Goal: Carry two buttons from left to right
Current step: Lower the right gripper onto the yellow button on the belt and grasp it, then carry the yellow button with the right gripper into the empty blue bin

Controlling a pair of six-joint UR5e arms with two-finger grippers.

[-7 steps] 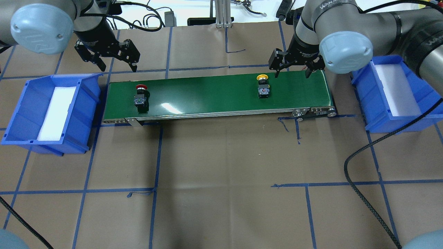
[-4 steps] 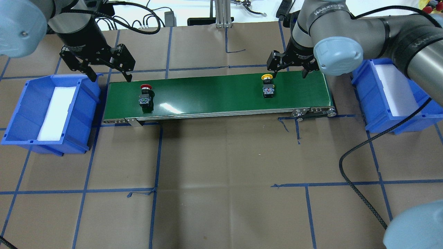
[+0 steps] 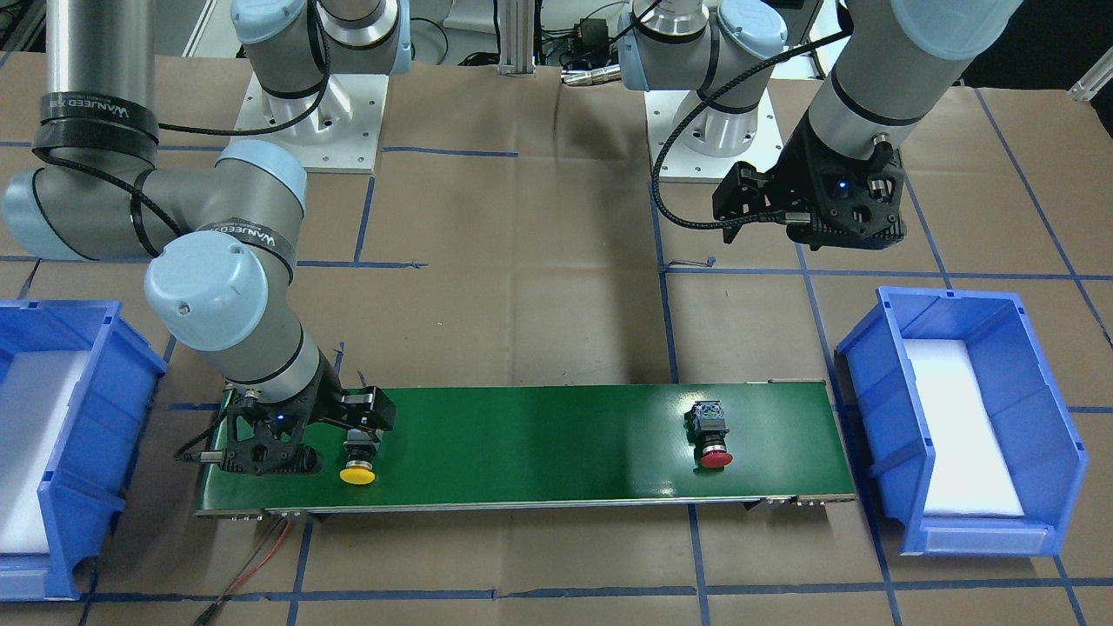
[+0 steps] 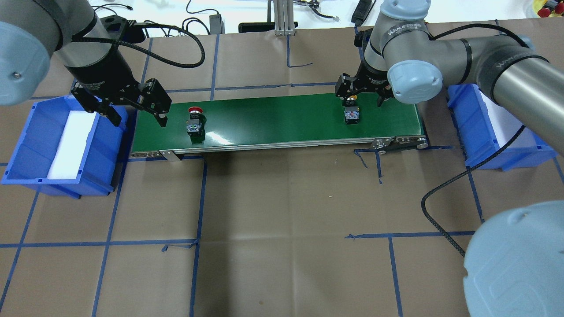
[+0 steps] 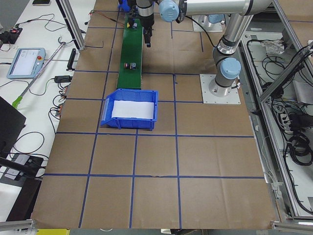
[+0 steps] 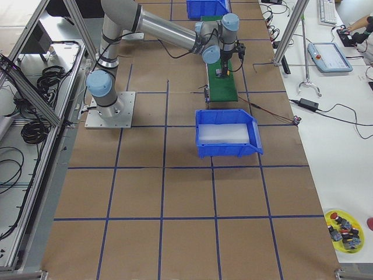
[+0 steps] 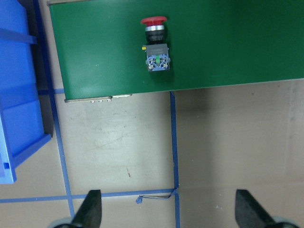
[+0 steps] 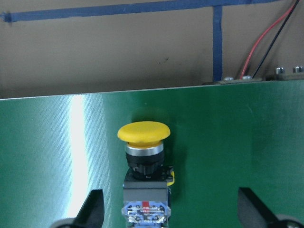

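Both buttons have ridden rightward along the green belt (image 4: 273, 119) over the last second, and my right gripper (image 4: 362, 99) has swung in and down from the belt's far edge, so it now sits over the yellow button (image 8: 145, 161). My left gripper (image 4: 140, 119) has drifted back away from the belt. It hangs wide open and empty over the bare table on my side of the belt, its part apparently done for now. For the task this means the first button has come within my reach on the right side, and I judge the pick is the step in hand. The red button (image 4: 194, 119) is on the belt's left part, well apart from the yellow one. My right jaws are spread wide and hold nothing. In the wrist view the yellow button lies on its side between my two fingertips (image 8: 92, 209), cap away from me and contact block toward the camera, with clear belt on either side. I cannot tell how high my tips are above the belt. The right bin (image 4: 469, 136) waits just past the belt's end.
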